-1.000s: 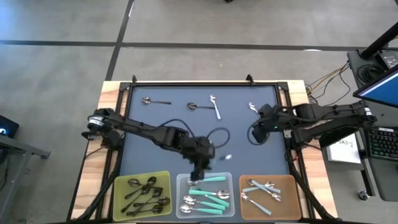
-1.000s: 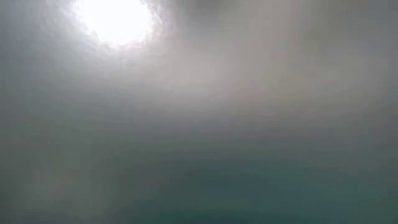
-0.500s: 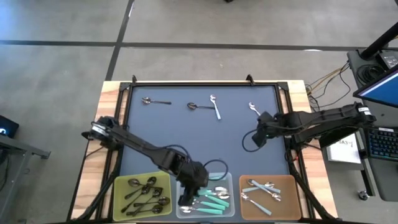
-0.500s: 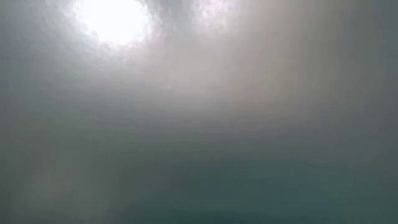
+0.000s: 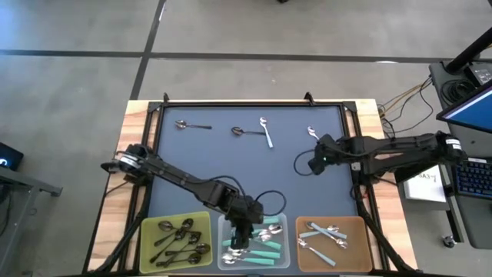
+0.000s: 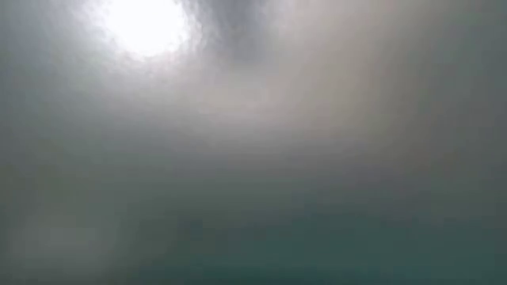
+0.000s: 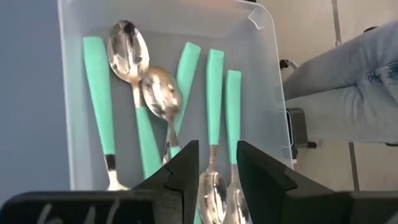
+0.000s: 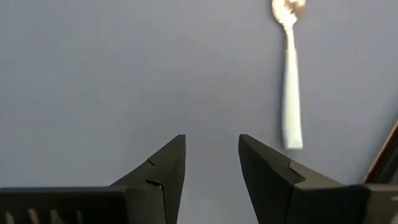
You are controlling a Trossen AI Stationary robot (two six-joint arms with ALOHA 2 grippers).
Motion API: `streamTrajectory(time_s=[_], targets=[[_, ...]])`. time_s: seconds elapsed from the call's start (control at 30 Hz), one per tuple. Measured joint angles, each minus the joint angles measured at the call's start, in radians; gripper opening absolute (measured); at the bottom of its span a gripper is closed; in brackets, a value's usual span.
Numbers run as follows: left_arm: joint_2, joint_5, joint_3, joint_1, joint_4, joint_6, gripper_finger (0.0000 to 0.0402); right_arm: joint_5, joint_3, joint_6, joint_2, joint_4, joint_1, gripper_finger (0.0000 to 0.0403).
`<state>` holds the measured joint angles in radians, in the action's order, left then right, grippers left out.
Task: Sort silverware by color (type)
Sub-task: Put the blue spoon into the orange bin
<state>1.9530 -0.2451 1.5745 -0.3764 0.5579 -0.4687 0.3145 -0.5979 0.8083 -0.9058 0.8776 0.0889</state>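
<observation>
While teal-handled metal spoons (image 7: 214, 87) lie in the clear plastic tray (image 5: 252, 240) at six o'clock, the left gripper (image 7: 217, 163) hangs over them, parted and empty. The right gripper (image 8: 211, 163), open and empty, hovers near a light-blue-handled spoon (image 8: 290, 99) at two o'clock. A white sheet at the right reads roughly "SA3-"; the low view shows only haze.

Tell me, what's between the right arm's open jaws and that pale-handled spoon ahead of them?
Nothing: only bare dark mat separates the right gripper from the spoon, per its wrist view.
</observation>
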Motion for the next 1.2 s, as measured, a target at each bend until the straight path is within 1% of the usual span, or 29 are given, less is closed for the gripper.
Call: streamTrajectory(time_s=[0.13,0.23,0.43,0.6,0.8,0.9,1.0,1.1,1.2], targets=[[0.0,0.0,0.0,0.01,0.0,0.023,0.0091,-0.009,0.012,-0.078,-0.001,-0.028,0.129,0.0145],[0.0,0.0,0.0,0.018,0.0,0.05,0.0091,-0.046,0.015,-0.128,-0.001,-0.036,0.24,0.0158],[-0.007,0.0,0.0,0.055,0.02,0.126,0.0091,-0.206,0.061,-0.228,-0.02,-0.127,0.444,0.0178],[-0.02,0.0,0.0,0.083,0.041,0.174,0.0091,-0.229,0.076,-0.317,-0.102,-0.192,0.552,0.018],[-0.022,-0.001,0.0,0.112,0.051,0.226,0.0091,-0.245,0.064,-0.41,-0.255,-0.271,0.63,0.0177],[-0.023,-0.001,0.0,0.127,0.057,0.248,0.0091,-0.253,0.057,-0.434,-0.342,-0.301,0.656,0.0168],[-0.023,-0.008,0.0,0.141,0.066,0.253,0.0091,-0.296,0.06,-0.475,-0.424,-0.305,0.674,0.0151],[-0.023,-0.016,0.0,0.154,0.072,0.269,0.0091,-0.301,0.053,-0.501,-0.486,-0.3,0.673,0.0119],[-0.024,-0.021,0.0,0.164,0.072,0.277,0.0091,-0.309,0.051,-0.514,-0.513,-0.304,0.672,0.0073]])
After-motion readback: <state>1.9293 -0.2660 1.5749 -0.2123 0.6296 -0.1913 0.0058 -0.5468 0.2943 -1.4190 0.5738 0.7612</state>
